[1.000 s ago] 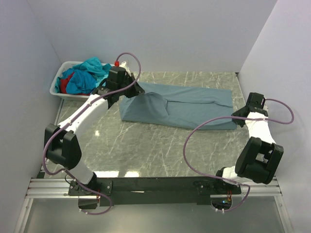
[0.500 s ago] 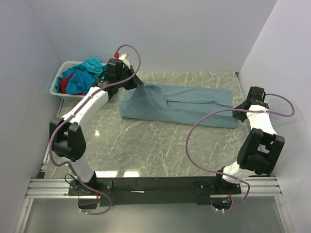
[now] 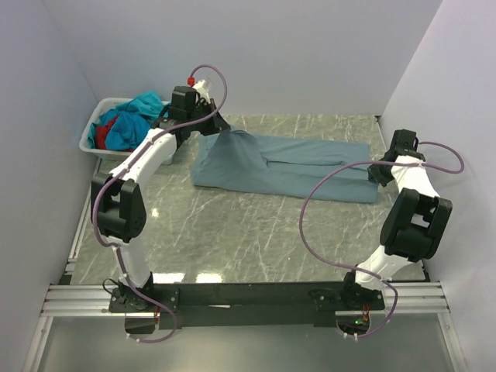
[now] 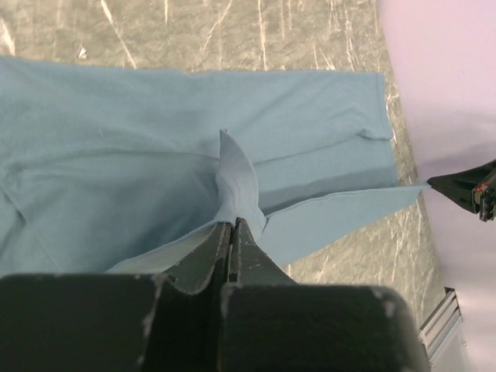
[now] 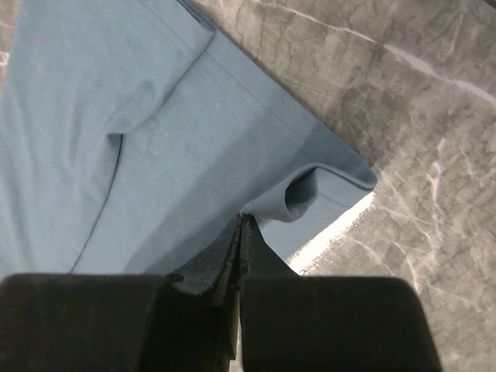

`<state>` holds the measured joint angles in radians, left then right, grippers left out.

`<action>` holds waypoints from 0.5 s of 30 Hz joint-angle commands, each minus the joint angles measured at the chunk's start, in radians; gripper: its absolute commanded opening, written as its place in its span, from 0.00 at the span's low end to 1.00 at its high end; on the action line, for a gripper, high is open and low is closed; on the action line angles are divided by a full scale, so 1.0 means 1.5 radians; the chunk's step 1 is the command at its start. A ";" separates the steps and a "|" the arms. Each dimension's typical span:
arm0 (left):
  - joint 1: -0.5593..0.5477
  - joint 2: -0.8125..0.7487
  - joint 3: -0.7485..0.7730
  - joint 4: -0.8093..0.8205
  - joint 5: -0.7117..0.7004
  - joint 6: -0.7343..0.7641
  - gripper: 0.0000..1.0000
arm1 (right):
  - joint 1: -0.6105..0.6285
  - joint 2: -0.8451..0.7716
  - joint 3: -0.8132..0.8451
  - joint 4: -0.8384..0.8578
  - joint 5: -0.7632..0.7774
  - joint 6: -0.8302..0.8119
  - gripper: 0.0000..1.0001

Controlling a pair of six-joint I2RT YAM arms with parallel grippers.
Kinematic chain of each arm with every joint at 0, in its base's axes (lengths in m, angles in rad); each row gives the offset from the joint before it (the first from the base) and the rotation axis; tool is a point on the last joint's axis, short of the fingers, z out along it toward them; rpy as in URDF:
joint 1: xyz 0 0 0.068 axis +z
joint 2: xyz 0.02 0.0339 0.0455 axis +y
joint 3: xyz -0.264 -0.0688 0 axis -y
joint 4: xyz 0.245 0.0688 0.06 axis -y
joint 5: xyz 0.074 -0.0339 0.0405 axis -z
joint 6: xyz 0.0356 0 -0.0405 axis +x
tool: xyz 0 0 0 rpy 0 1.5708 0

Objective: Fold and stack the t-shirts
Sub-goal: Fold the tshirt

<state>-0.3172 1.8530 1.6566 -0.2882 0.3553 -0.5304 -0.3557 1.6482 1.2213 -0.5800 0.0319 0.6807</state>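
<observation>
A plain dusty grey-blue t-shirt (image 3: 287, 167) lies folded lengthwise across the far half of the marble table. My left gripper (image 3: 219, 129) is shut on its left edge and lifts a pinch of cloth (image 4: 235, 180) into a peak. My right gripper (image 3: 380, 172) is shut on the shirt's right edge, where the cloth (image 5: 298, 194) curls over in a small roll. More t-shirts, teal (image 3: 147, 108), blue (image 3: 124, 132) and red (image 3: 106, 124), lie bunched in the white basket at the far left.
The white plastic basket (image 3: 91, 149) stands at the far left corner against the walls. White walls close in the table on the left, back and right. A metal rail (image 3: 248, 298) with the arm bases runs along the near edge.
My left gripper has moved farther back along the shirt's left edge, pulling the cloth peak with it. My right gripper has shifted slightly back with the right edge.
</observation>
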 commanded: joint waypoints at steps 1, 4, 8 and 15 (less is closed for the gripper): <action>0.009 0.018 0.049 0.043 0.048 0.036 0.00 | 0.006 0.011 0.035 -0.001 0.019 0.012 0.00; 0.015 0.036 0.063 0.054 0.071 0.045 0.00 | 0.008 0.023 0.041 0.002 0.023 0.015 0.00; 0.024 0.072 0.087 0.064 0.098 0.056 0.00 | 0.009 0.041 0.050 0.008 0.022 0.019 0.00; 0.050 0.145 0.117 0.118 0.167 0.065 0.00 | 0.018 0.087 0.072 0.025 0.020 0.021 0.00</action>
<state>-0.2626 2.0308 1.7741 -0.2028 0.5240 -0.4667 -0.3412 1.7523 1.2804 -0.5758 0.0422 0.6991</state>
